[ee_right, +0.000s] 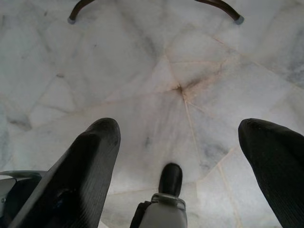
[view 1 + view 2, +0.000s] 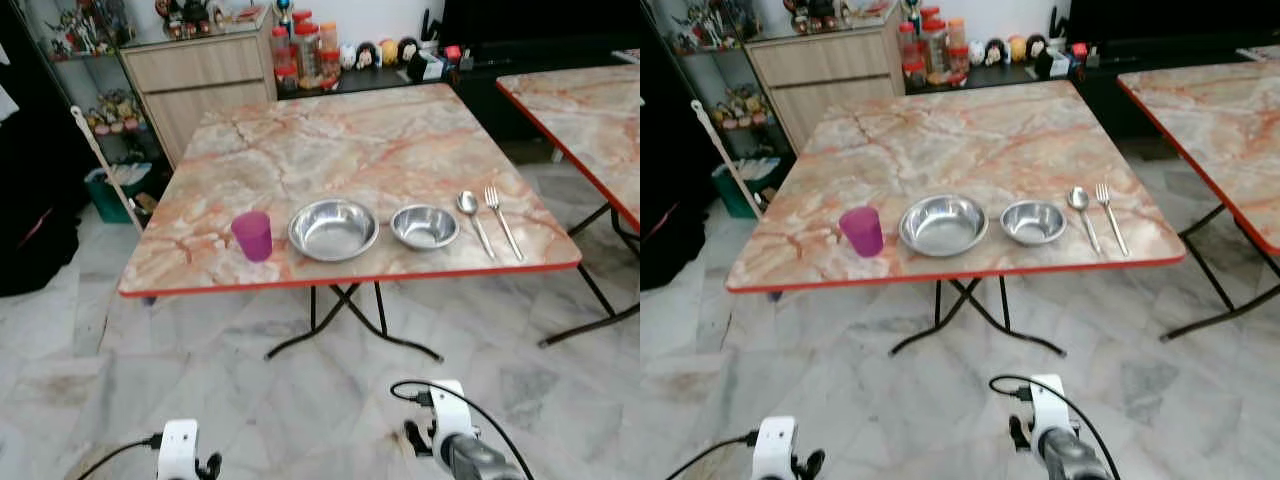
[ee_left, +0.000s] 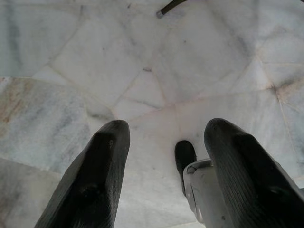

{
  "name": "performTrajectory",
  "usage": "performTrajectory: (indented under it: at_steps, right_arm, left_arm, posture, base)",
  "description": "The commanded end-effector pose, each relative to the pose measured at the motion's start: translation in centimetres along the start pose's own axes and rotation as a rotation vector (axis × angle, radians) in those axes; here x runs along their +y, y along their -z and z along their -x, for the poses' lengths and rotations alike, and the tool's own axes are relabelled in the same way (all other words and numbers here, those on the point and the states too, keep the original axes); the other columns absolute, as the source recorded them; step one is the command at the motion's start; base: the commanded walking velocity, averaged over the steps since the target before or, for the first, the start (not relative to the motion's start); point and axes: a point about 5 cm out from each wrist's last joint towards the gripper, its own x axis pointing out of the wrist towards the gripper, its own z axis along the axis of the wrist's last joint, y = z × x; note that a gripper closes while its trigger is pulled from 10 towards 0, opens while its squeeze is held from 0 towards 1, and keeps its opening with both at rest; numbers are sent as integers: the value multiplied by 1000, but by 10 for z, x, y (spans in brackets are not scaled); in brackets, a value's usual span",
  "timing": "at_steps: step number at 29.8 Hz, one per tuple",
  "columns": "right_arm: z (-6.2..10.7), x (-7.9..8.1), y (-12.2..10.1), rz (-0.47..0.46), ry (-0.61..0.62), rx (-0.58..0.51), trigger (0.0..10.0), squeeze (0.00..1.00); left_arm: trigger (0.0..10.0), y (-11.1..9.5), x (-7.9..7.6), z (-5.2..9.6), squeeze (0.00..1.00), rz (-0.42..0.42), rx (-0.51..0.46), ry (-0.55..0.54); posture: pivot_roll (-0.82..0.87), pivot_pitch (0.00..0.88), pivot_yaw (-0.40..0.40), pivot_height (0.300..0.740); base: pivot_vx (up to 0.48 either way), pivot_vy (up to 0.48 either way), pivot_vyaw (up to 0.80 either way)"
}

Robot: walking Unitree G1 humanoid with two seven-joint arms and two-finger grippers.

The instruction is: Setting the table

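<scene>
Both grippers hung spread and empty over the floor: left gripper (image 3: 164, 161), right gripper (image 1: 183, 156). Cup (image 2: 252, 235), large bowl (image 2: 333, 229), small bowl (image 2: 424, 226), spoon (image 2: 472, 215) and fork (image 2: 501, 220) lined the table (image 2: 380, 140) edge at 12 o'clock. Apparently complete; approach squarely before adjusting anything.

Both arms low, left gripper (image 3: 164, 156) and right gripper (image 1: 183, 156) downward, jaws apart.

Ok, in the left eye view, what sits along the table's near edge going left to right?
Translucent purple plastic cup → larger round steel bowl → smaller round steel bowl → steel spoon → steel fork, all on the orange-veined marble-pattern table.
</scene>
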Motion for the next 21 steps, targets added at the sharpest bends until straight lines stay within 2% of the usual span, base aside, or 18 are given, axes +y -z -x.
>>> performTrajectory:
  at_steps: [1,21]
  right_arm:
    - [0,4,-2,-15,-8,-8,10000,0]
    - [0,3,-2,-18,-2,-8,10000,0]
  left_arm:
    - [10000,0,5,1,0,0,8,-11]
    - [10000,0,4,0,0,-4,10,-2]
  posture:
    - [-73,5,94,740]
    - [-70,5,94,740]
  base:
    - [311,0,0]
    - [312,0,0]
